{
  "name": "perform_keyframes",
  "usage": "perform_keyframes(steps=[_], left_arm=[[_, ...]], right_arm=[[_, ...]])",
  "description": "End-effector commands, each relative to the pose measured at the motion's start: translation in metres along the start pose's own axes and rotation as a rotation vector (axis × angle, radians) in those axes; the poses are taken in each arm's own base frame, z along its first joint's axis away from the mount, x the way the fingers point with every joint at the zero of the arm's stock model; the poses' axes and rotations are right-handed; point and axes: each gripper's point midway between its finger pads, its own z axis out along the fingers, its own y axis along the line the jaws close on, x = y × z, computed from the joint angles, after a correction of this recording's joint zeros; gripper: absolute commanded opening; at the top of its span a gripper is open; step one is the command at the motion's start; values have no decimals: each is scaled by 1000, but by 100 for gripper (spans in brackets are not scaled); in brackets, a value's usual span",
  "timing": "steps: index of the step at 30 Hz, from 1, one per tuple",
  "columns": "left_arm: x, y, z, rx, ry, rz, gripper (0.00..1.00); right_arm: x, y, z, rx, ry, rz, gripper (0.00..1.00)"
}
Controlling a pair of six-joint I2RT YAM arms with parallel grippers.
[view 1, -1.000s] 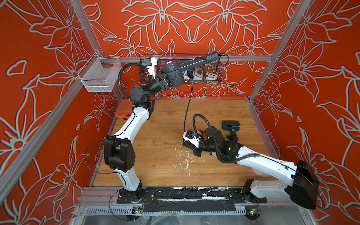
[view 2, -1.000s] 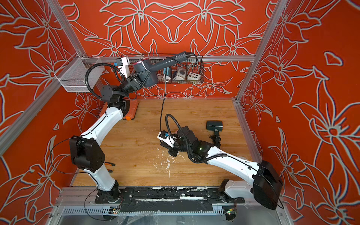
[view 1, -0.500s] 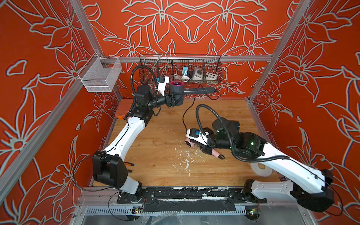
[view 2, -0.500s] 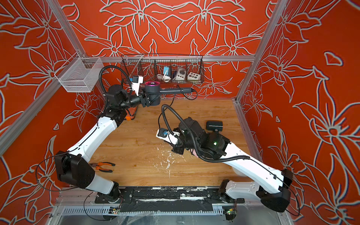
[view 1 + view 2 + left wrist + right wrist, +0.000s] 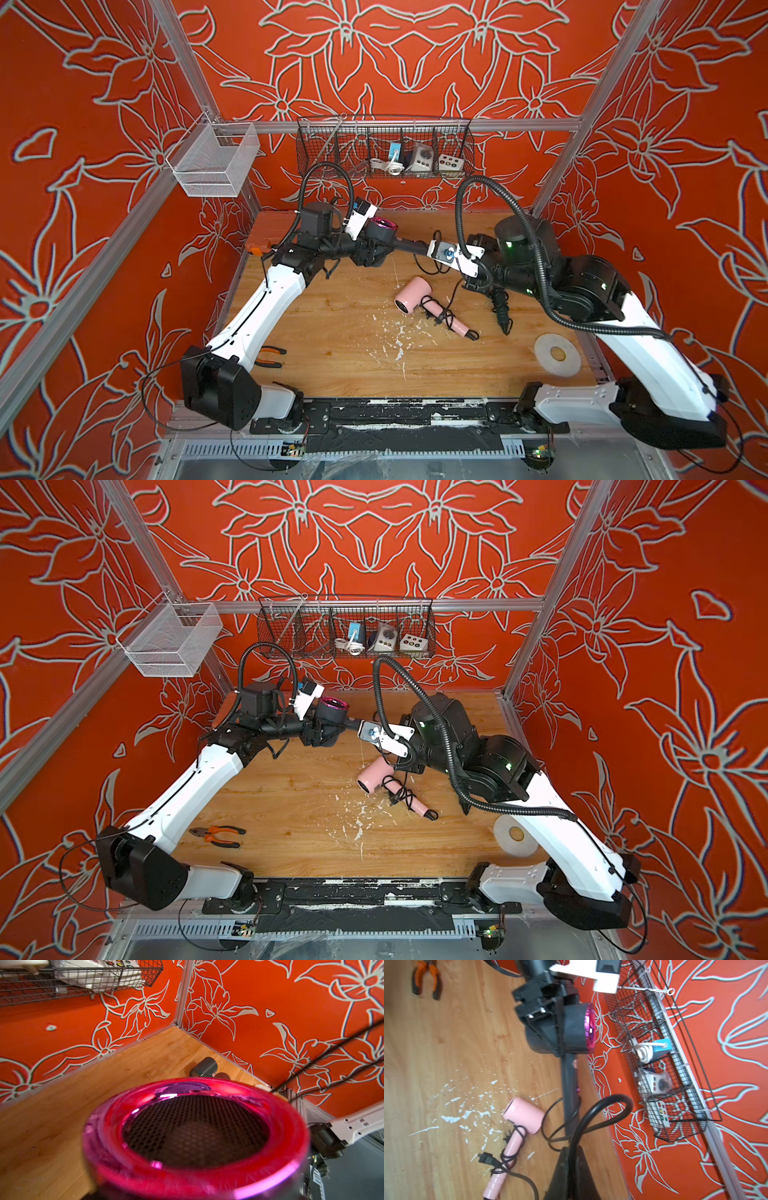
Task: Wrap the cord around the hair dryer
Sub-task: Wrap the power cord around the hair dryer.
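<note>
1 dark hair dryer [image 5: 381, 233] in left end effector [image 5: 368, 253]; lettering unreadable.

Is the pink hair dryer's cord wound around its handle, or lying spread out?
Wound: the cord loops around the handle of the pink hair dryer; the plug lies loose beside it.

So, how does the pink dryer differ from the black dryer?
The pink dryer lies on the table; the black dryer is held by the left gripper. The pink dryer's cord is wound round its handle; the black dryer's cord loops loose. Both have straight handles.
</note>
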Motion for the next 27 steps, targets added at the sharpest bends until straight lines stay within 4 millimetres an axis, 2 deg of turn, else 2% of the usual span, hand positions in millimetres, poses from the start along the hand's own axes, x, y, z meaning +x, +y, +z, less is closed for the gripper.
perform_keyframes(steps=[1,6,10,15,18,20,23,27], left_arm=[[-7,-17,-6,23,-21,96,0],[4,-26,9,62,25,98,0],[12,-36,21,110,52,91,0],[15,-70,26,275,38,75,0],[17,-98,27,393,37,80,0],[14,-118,21,482,19,76,0],[-2,-141,5,602,-56,76,0],[-21,-161,-16,701,-130,79,0]], right_arm=[[0,-9,-10,-8,38,-99,0],[-1,-25,-8,19,101,-169,0],[-16,-34,-14,41,42,-191,0],[-26,-45,-2,61,-8,-199,0],[-24,-53,9,36,-46,-152,0],[-23,-63,18,31,-95,-99,0],[-13,-70,31,-22,-159,4,0],[5,-72,44,-96,-244,157,0]])
